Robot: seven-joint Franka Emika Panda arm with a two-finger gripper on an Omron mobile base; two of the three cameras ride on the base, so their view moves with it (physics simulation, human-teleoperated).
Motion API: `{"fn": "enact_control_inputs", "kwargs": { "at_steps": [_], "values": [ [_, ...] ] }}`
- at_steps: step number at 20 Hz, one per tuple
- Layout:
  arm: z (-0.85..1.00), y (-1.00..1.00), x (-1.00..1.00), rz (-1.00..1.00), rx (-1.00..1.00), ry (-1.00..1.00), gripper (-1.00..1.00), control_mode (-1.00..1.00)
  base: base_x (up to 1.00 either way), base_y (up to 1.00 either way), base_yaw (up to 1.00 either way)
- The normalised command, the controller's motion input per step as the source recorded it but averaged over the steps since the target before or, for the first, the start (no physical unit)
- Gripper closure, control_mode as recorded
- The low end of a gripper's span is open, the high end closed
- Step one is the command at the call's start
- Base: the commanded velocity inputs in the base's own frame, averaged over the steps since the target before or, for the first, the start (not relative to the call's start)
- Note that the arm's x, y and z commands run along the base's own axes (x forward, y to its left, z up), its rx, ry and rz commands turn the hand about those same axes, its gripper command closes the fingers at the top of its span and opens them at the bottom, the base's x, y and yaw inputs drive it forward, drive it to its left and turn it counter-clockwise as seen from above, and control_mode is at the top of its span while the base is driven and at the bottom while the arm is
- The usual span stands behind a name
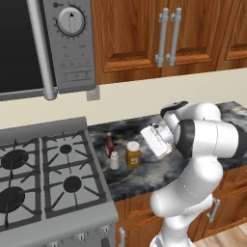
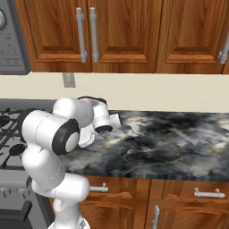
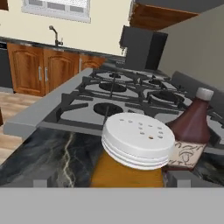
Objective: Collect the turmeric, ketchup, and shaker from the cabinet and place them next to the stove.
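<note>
The turmeric (image 1: 133,154), a squat amber jar under a perforated white lid, is being flanked by the spread tool (image 3: 112,181) on the marbled surface (image 1: 193,159), right of the stove (image 1: 48,178); shaker (image 1: 114,160) and ketchup (image 1: 109,145) are standing between jar and stove.

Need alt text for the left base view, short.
Three containers stand on the dark marble counter just right of the stove: the ketchup, the shaker and the turmeric. The white arm's open gripper hovers beside the turmeric, under closed wooden cabinets.
</note>
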Motion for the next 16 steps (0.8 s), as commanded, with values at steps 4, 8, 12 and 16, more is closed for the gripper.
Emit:
{"fn": "enact_control_inputs", "kwargs": {
  "at_steps": [4,8,12,16],
  "values": [
    [0.0,-0.29,0.0,0.0,0.0,-0.01,-1.0,-1.0,0.0,0.0,0.0],
    [0.09,-0.18,-0.29,-0.01,-0.01,-0.08,-1.0,-1.0,0.0,0.0,0.0],
    [0.3,-0.08,-0.64,-0.07,0.0,-0.09,-1.0,-1.0,0.0,0.0,0.0],
    [0.45,-0.12,-0.78,-0.09,-0.01,-0.12,-1.0,-1.0,0.0,0.0,0.0]
  ]
}}
